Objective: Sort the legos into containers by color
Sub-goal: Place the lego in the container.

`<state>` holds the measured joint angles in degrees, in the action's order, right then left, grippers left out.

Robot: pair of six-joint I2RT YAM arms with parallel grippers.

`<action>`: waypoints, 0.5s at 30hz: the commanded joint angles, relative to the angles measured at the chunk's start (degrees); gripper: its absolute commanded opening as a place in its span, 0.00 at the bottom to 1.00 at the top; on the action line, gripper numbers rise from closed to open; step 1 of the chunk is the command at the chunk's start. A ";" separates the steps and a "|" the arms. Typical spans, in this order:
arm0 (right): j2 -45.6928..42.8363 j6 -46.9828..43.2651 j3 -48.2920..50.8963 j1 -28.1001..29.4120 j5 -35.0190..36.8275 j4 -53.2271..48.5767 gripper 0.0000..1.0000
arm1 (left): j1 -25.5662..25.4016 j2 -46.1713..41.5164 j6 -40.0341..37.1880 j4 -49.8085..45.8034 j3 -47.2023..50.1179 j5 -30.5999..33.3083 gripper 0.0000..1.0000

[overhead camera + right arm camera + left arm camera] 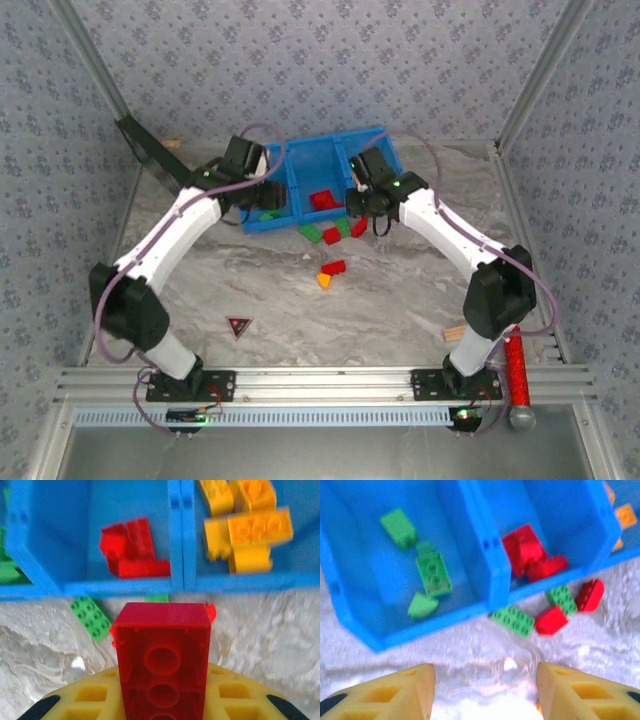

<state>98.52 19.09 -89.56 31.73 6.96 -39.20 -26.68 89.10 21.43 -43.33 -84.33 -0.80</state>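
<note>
The blue bin (315,160) stands at the back, with its containers side by side. Green legos (434,572) lie in the left one, red legos (527,550) in the middle one and orange-yellow legos (247,530) in the right one. My left gripper (485,690) hangs open over bare table just in front of the bin, with nothing between its fingers. My right gripper (162,677) is shut on a red lego (162,640), held just in front of the middle container. Loose legos lie below the bin's front wall: two green (311,233), three red (334,267) and one orange (324,281).
A black panel (150,150) leans at the back left. A red-black triangle sticker (238,325) lies on the near table. A tan wooden block (455,333) sits by the right arm's base, and a red cylinder (517,370) beside it.
</note>
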 commanded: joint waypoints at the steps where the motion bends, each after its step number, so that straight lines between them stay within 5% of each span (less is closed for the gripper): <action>1: 5.77 -7.34 -8.08 0.52 2.43 -0.62 0.26 | -1.07 -6.38 2.67 -1.48 6.94 0.17 0.56; 15: 30.77 -12.50 -33.75 2.73 2.27 -3.39 0.27 | -3.38 -25.84 13.95 -5.91 23.61 3.62 0.58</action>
<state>126.43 8.40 -119.07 34.09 8.62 -39.66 -29.43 65.19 32.10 -47.03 -62.00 1.78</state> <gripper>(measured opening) 0.312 0.581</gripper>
